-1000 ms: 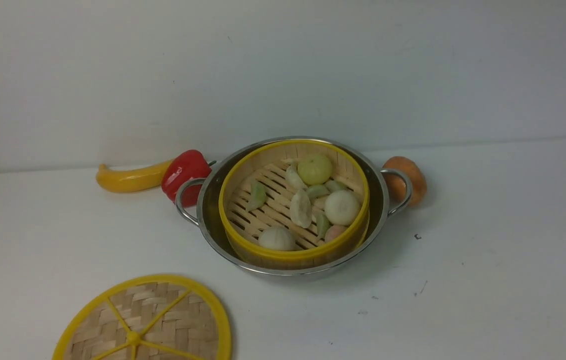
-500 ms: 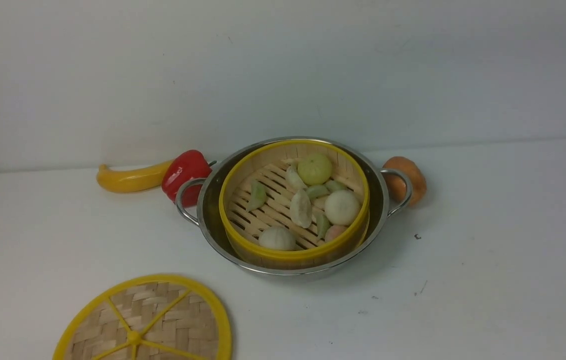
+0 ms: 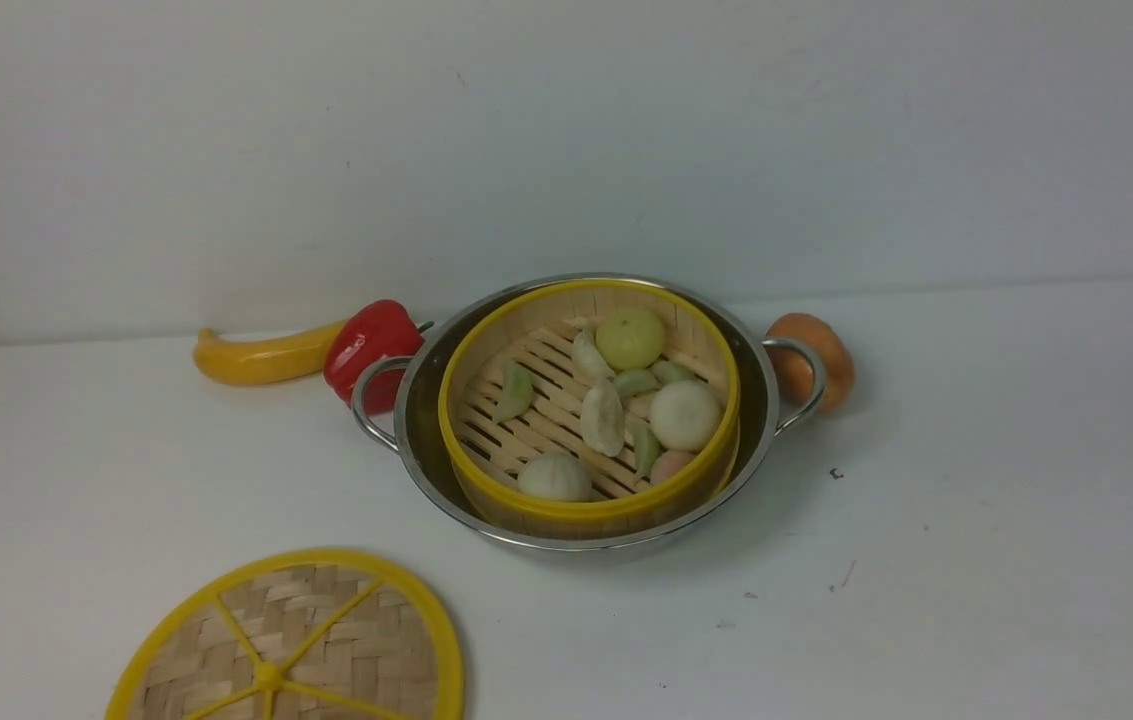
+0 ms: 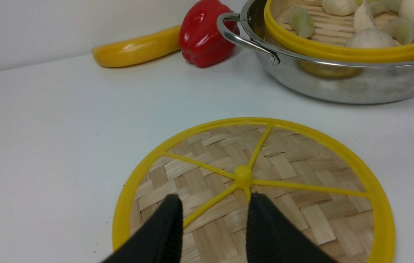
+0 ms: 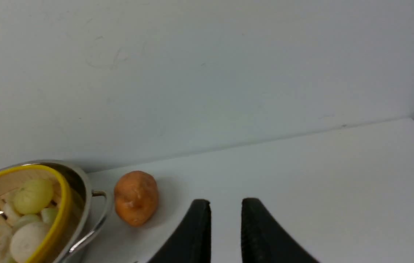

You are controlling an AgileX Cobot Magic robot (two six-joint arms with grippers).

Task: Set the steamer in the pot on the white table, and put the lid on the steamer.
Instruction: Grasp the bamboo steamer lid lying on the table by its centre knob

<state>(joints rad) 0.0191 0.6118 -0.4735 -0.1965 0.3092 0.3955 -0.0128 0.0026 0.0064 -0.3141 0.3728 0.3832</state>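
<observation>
The steamer (image 3: 586, 510) sits inside the pot (image 3: 423, 415) at the middle of the white table (image 3: 976, 560), with buns and dumplings on its slatted floor. The lid (image 3: 326, 640) lies flat on the table at the near left, apart from the pot. Neither gripper shows in the front view. In the left wrist view my left gripper (image 4: 215, 199) hangs part open well above the lid (image 4: 302, 164), short of its centre knob (image 4: 243, 176), with one spoke running between the fingers. My right gripper (image 5: 226, 202) is open over bare table, right of the pot (image 5: 82, 190), holding nothing.
A red pepper (image 3: 366, 345) and a long yellow vegetable (image 3: 261, 360) lie behind the pot's left handle. An orange-brown potato-like thing (image 3: 821, 345) rests against the right handle. A wall rises behind the table.
</observation>
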